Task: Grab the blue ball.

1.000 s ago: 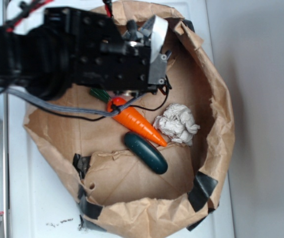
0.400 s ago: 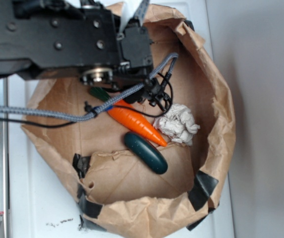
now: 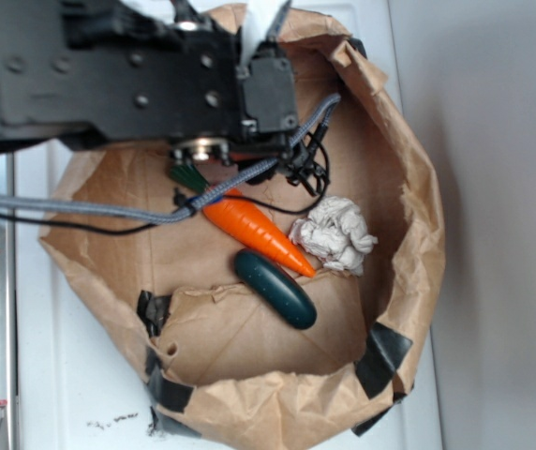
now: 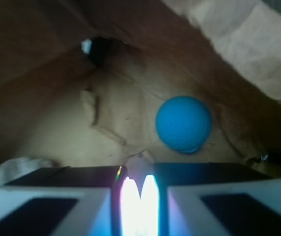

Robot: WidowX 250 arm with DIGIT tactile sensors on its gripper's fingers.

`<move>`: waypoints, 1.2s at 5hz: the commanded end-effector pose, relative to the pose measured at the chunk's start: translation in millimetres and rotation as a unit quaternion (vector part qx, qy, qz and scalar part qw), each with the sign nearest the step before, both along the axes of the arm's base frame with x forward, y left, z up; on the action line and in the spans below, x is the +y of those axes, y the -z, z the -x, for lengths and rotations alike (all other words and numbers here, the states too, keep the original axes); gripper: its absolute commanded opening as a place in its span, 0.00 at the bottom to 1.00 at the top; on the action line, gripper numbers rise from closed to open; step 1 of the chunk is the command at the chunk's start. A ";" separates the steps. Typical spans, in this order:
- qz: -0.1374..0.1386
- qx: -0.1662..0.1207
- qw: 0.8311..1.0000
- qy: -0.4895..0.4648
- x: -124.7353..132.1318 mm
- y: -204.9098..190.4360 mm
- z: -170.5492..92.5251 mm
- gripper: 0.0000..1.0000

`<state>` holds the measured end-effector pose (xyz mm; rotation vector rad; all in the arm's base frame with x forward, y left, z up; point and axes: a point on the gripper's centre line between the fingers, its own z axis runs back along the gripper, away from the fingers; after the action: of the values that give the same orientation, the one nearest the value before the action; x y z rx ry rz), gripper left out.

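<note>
In the wrist view the blue ball (image 4: pixel 183 123), round and teal-blue, lies on the brown paper floor just ahead of my gripper (image 4: pixel 140 184) and a little to its right, apart from it. The two fingertips glow bright and meet with nothing between them. From the exterior view the ball is hidden under the black arm. My gripper (image 3: pixel 262 22) points down into the paper bag (image 3: pixel 409 216), its fingers hidden beneath the black wrist.
Inside the bag lie an orange carrot toy (image 3: pixel 254 230), a dark green oblong toy (image 3: pixel 275 288) and a crumpled white paper wad (image 3: pixel 335 234). The bag's torn walls, patched with black tape (image 3: pixel 380 361), rise all round. Grey cables (image 3: pixel 109 211) hang across the bag.
The arm has swung upward in the exterior view toward the bag's top rim, and the wrist now covers more of the upper bag. The toys and paper wad have not moved.
</note>
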<state>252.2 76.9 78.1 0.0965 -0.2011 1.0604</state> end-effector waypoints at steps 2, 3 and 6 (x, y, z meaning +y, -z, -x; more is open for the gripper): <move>-0.057 0.048 0.995 -0.061 30.4 28.7 -5.3 1.00; -0.082 0.054 0.994 -0.056 34.0 42.5 -12.1 1.00; -0.085 0.048 0.994 -0.042 40.2 40.7 -12.9 1.00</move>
<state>268.9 106.7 23.6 0.3289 -0.1646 1.1228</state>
